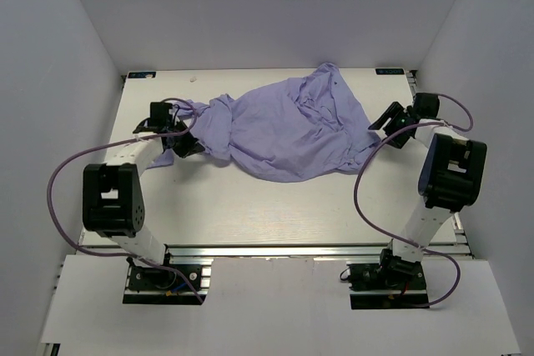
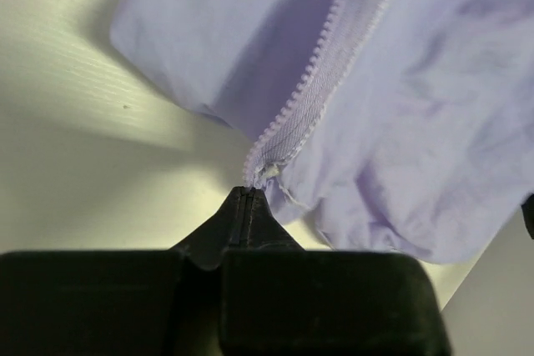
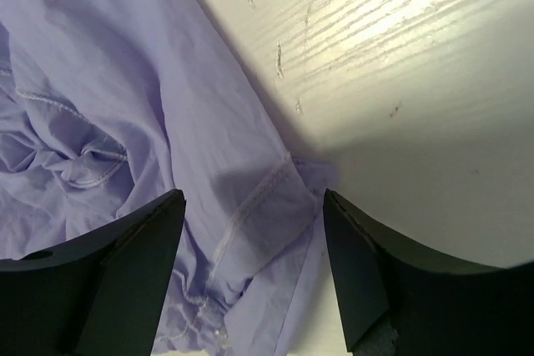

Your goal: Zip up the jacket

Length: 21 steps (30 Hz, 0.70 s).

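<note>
The lavender jacket lies crumpled across the middle of the white table. At its left end my left gripper is shut. In the left wrist view the closed tips pinch the lower end of the zipper, whose teeth run up and to the right. At the jacket's right end my right gripper stands open. In the right wrist view its two fingers straddle a stitched hem of the jacket that lies flat on the table, and they touch no fabric.
White walls enclose the table on the left, back and right. Purple cables loop out from both arms. An aluminium rail runs along the near edge. Bare table shows in front of the jacket.
</note>
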{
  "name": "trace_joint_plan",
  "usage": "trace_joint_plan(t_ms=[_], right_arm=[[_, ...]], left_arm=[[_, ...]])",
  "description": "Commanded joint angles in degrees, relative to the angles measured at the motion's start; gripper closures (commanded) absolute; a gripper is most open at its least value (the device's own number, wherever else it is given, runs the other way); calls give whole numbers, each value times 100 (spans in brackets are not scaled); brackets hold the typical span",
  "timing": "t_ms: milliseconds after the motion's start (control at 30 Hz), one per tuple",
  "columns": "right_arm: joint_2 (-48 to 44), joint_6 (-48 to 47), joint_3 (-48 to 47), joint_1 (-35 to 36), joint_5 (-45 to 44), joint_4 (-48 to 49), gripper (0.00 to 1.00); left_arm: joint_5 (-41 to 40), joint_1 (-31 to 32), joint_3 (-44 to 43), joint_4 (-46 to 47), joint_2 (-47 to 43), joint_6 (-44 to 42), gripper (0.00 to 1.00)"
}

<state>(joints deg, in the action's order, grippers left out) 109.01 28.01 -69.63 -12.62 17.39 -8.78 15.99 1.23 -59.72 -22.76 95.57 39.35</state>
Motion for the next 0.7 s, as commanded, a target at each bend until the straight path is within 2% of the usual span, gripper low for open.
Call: trace_joint_plan(t_ms=[0,167,467,533,567,600,633,667], right_arm=[[-503,-296,-78,14,-315,-458,28],[-592,-375,90,14,-148,-458,43],[-117,-410,-121,58,-350,-582,39],[14,-472,-244,76,-236,-599,42],[58,-481,-297,84,-201,-616,45],[85,-507,-341,111,-157,-547,54],[85,-507,-332,128,-87,-485,67],[59,-498,-332,146,-78,-424,90]], left_arm=[[-122,17,-22,-149,-653,-86,100],[-149,17,-92,-334,-864,-103,100],[-272,17,-233,-519,-1049,-138,100],[-289,17,-233,-527,-1093,-138,100],[-307,8,-233,-519,-1093,-138,100],[-307,17,-241,-527,-1102,-138,100],[-307,17,-241,-519,-1102,-138,100],[-298,17,-241,-510,-1111,-138,100]])
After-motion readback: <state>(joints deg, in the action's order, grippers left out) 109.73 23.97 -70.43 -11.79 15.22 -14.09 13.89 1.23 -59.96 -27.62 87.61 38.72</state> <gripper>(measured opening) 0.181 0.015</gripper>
